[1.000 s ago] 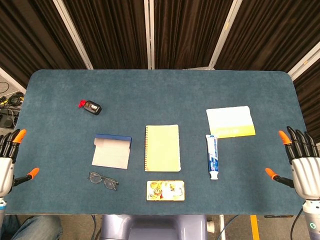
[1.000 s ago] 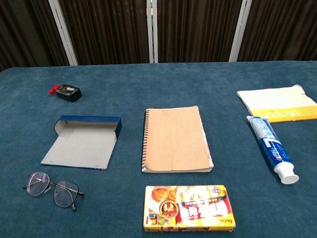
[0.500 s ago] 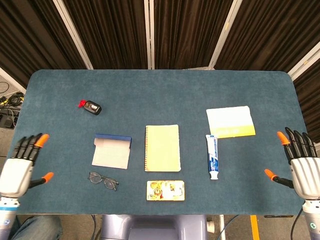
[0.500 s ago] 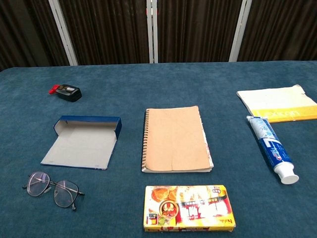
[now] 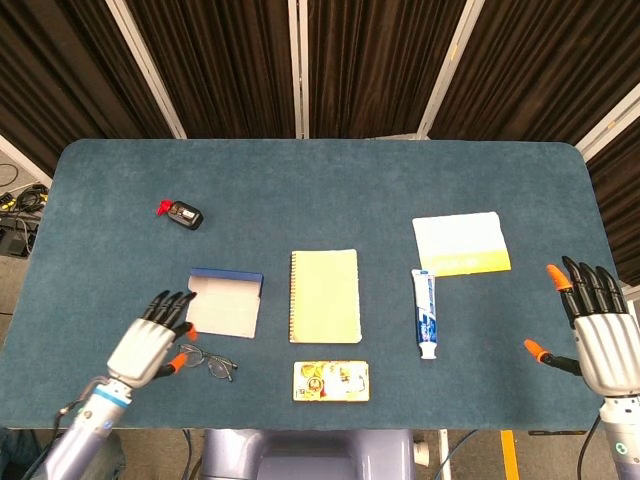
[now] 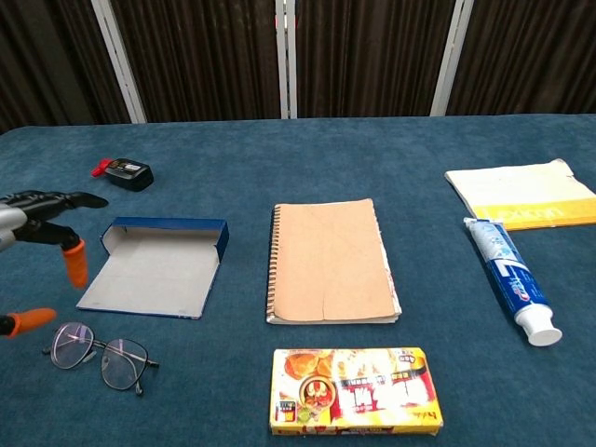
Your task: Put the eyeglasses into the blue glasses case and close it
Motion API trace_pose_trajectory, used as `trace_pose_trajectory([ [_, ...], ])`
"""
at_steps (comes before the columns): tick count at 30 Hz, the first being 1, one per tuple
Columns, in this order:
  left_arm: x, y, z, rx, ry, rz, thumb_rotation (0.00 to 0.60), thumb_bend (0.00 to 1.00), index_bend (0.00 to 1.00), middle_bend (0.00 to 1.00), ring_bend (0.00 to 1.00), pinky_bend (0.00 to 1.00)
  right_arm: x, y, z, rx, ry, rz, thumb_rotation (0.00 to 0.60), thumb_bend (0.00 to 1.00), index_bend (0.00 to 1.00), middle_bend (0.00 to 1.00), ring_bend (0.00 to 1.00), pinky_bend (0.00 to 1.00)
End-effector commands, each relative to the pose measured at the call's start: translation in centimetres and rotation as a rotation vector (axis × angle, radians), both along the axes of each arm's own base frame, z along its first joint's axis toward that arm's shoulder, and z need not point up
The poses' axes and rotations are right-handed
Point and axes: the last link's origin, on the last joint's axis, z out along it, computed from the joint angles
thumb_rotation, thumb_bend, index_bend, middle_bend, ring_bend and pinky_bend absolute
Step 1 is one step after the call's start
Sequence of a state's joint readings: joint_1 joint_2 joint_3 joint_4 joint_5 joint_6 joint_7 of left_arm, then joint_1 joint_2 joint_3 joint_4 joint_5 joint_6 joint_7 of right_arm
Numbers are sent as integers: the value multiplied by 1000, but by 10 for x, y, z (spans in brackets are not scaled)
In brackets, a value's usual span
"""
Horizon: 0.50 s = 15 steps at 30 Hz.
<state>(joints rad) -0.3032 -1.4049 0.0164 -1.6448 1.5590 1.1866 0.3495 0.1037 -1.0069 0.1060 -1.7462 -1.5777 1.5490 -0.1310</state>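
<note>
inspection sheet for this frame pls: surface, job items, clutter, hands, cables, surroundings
Surface: blue cloth table, flat.
Job's things: eyeglasses folded near front left edge; blue glasses case open, just behind them, nothing inside.
Clutter: spiral notebook, toothpaste tube, yellow-white booklet, snack box, small black and red device.
Hands: left hand beside the eyeglasses, fingers spread, holding nothing; right hand open at right edge.
Cables: some on the floor at far left.
Surroundings: dark curtains behind.
</note>
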Motion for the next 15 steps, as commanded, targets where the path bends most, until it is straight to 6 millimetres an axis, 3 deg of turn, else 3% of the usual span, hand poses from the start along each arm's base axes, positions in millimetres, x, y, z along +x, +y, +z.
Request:
trace_pose_trajectory([
  [1, 0, 6, -16, -14, 34, 7, 600, 347, 464, 0, 0, 0, 0, 0, 1, -5, -1, 0, 600, 0, 0, 0, 0, 0],
  [15, -4, 8, -46, -76, 65, 38, 600, 373, 469, 0, 0, 0, 0, 1, 2, -4, -11, 6, 600, 0, 0, 0, 0, 0],
])
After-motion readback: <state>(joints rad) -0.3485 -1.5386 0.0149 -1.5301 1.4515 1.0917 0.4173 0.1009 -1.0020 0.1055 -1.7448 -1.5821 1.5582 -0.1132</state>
